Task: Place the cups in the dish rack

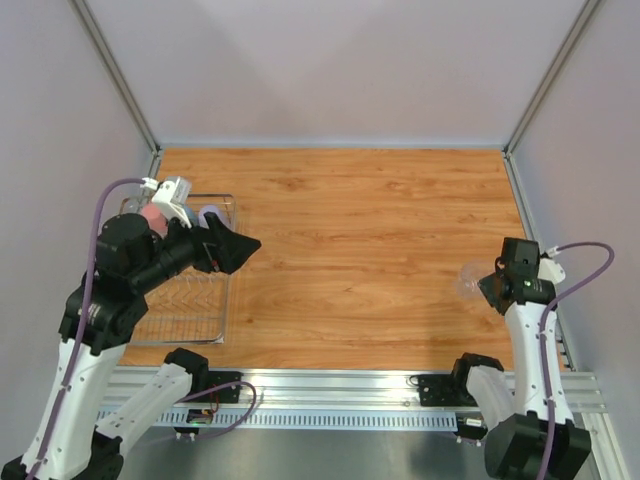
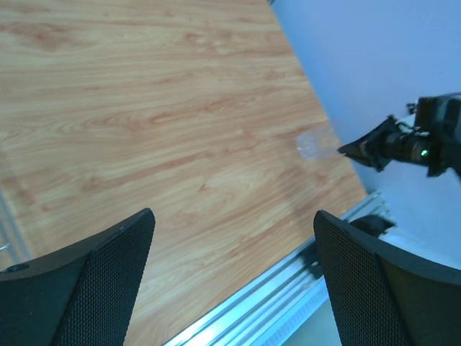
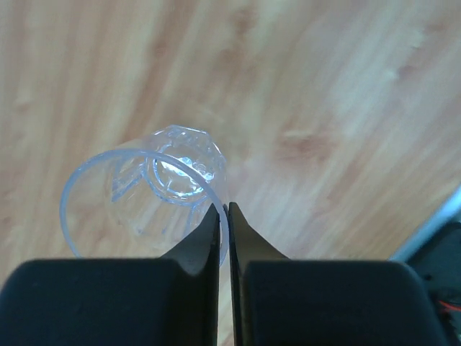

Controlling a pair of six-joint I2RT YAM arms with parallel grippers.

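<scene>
The silver wire dish rack (image 1: 213, 325) sits at the table's left, partly hidden under my left arm. A pink cup (image 1: 151, 217) and a lavender cup (image 1: 209, 215) show in its far end. My left gripper (image 1: 240, 247) is open and empty just right of the rack; its fingers (image 2: 101, 281) frame bare table. My right gripper (image 1: 486, 283) is shut on the rim of a clear cup (image 3: 148, 191), one finger inside and one outside. The cup also shows faintly from above (image 1: 468, 280) and in the left wrist view (image 2: 315, 142). The other cups are out of both wrist views.
Grey walls close the table on the left, back and right. An aluminium rail (image 1: 350, 385) runs along the near edge, with both arm bases on it. The wooden table (image 1: 370, 240) stretches between the rack and the right gripper.
</scene>
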